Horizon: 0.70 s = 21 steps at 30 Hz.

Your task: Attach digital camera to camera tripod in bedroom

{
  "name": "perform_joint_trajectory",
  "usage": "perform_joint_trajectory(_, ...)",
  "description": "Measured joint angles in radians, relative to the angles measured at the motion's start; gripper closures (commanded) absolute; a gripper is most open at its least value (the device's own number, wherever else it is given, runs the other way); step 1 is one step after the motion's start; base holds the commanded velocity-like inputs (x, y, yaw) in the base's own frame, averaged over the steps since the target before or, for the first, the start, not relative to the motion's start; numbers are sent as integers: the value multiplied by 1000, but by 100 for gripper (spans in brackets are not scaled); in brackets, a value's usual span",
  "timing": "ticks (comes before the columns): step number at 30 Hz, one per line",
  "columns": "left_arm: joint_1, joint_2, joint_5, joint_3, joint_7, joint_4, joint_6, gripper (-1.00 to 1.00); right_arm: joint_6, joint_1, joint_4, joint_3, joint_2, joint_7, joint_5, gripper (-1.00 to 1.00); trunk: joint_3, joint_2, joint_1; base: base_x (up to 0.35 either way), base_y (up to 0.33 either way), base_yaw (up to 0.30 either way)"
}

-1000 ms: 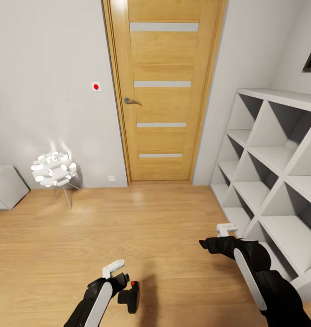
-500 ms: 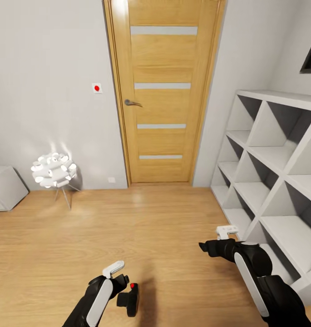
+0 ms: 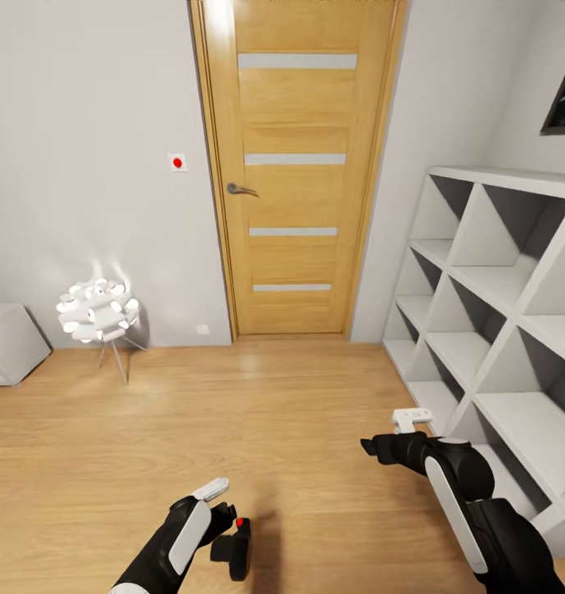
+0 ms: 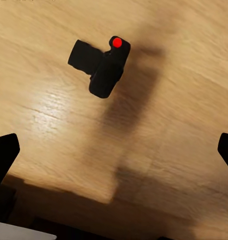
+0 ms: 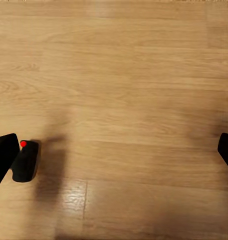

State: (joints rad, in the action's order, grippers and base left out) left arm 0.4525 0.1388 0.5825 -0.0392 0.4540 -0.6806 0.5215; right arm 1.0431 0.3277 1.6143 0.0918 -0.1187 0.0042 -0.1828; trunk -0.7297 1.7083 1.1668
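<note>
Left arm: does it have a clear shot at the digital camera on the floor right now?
Probably yes. The digital camera lies alone on bare wood floor, nothing between it and the open left pincer, whose fingers frame the left wrist view's edges.

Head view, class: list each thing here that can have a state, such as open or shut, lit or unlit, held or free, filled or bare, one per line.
Light wooden door with grey strips: shut.
White floor lamp on thin legs: lit.
Small black digital camera with red dot: on the wood floor, not held.
White cubby shelf unit: compartments bare.
Left pincer: open, beside the camera.
Right pincer: open, holding nothing.
</note>
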Motion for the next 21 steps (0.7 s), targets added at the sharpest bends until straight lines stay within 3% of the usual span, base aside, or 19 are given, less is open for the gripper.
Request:
perform_joint_trajectory(9,21,-5,1,2,-6,42,-21,-100,0,14,-6,-5,11,-5,3,-100,-20,63,35,0,0,0)
perform_joint_trajectory(14,81,-10,-1,0,-36,134,-34,-100,0,19,-29,-8,14,-5,2,-100,-35,98,54,0,0,0)
perform_joint_trajectory(21,164,-11,-12,-6,-105,243,-37,-100,0,83,-177,-4,65,-6,0,-100,-57,147,81,0,0,0)
